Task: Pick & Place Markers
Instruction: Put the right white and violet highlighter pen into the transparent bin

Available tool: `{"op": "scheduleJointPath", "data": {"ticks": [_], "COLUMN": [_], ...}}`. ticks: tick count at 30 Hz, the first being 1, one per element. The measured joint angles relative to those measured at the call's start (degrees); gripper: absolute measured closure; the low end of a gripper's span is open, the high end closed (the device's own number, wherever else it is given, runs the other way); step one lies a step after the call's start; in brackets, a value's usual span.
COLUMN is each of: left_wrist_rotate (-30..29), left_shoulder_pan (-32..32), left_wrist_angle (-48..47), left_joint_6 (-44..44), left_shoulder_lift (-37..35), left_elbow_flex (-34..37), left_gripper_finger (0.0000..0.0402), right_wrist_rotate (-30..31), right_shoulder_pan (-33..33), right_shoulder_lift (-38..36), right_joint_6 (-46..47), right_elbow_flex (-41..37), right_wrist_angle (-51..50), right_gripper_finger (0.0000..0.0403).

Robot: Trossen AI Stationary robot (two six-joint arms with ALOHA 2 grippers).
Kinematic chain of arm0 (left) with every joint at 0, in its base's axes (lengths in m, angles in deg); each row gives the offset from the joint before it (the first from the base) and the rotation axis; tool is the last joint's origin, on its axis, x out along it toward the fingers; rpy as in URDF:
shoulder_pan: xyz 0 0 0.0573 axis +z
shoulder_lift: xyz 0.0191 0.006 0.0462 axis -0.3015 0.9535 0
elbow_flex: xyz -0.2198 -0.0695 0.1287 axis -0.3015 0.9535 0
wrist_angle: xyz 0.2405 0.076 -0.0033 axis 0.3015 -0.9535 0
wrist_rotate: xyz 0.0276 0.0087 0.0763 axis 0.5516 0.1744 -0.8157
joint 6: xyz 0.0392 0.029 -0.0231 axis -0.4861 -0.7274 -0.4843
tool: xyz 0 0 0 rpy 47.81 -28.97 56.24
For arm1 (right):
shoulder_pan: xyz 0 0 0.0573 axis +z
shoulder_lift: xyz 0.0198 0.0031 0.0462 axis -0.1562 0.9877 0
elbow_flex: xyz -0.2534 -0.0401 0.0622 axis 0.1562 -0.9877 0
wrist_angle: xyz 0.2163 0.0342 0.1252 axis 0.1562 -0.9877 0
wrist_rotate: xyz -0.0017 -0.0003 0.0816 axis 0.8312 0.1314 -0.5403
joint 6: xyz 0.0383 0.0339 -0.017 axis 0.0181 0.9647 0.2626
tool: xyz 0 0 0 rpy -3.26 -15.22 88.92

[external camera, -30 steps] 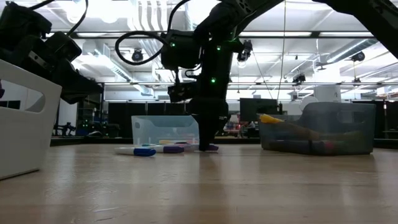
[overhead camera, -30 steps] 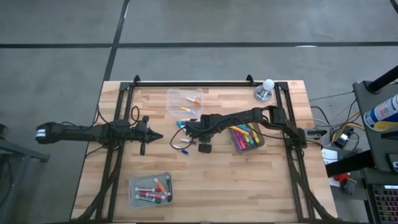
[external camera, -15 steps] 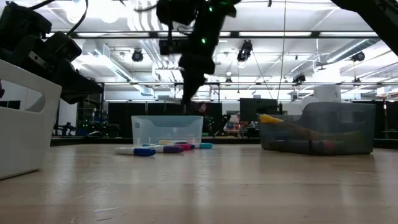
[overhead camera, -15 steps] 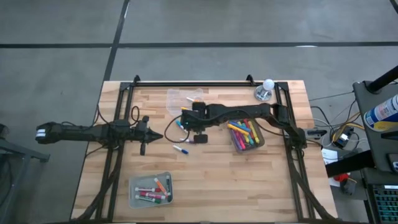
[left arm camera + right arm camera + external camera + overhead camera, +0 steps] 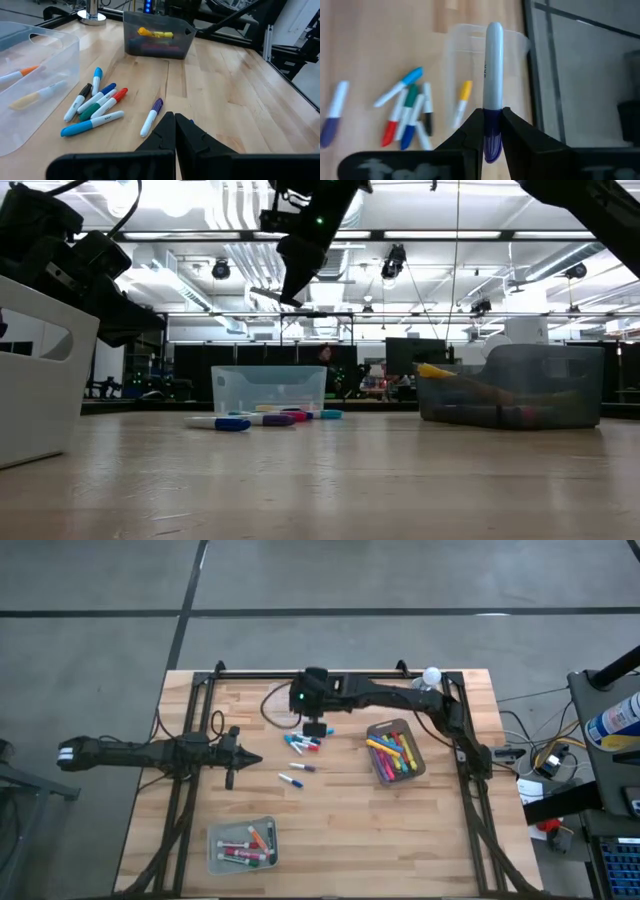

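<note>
R end effector (image 5: 492,131): pinching white marker w/ purple cap (image 5: 492,75) by cap end, barrel pointing fwd, raised over clear plastic bin (image 5: 485,37) – prob. lined up for drop.
Loose markers (image 5: 303,744): on wooden tabletop (image 5: 340,830) just beside bin, not yet sorted.
L end effector (image 5: 175,131): pressed together, empty, waiting at tabletop's left.

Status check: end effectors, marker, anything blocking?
Right end effector shut on purple-capped marker, above clear bin. Left end effector shut, idle at table's left. Nothing blocking.
</note>
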Motion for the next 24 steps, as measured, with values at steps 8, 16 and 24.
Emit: {"op": "scheduleJointPath", "data": {"ticks": [8,16,24], "left_wrist_rotate": [0.0,0.0,0.0], "left_shoulder_pan": [0.0,0.0,0.0], "left_wrist_angle": [0.0,0.0,0.0], "left_joint_6": [0.0,0.0,0.0], "left_shoulder_lift": [0.0,0.0,0.0], "left_elbow_flex": [0.0,0.0,0.0], "left_gripper_finger": [0.0401,0.0401,0.0401], "right_wrist_rotate": [-3.7,-10.4,-10.9], "right_shoulder_pan": [-6.4,-10.7,-11.2], "right_shoulder_lift": [0.0,0.3,4.5], "right_joint_6": [-1.0,3.7,3.7], "right_elbow_flex": [-0.9,-5.9,-7.5], "right_wrist_angle": [5.1,11.8,12.0], "right_gripper_finger": [0.0353,0.0353,0.0353]}}
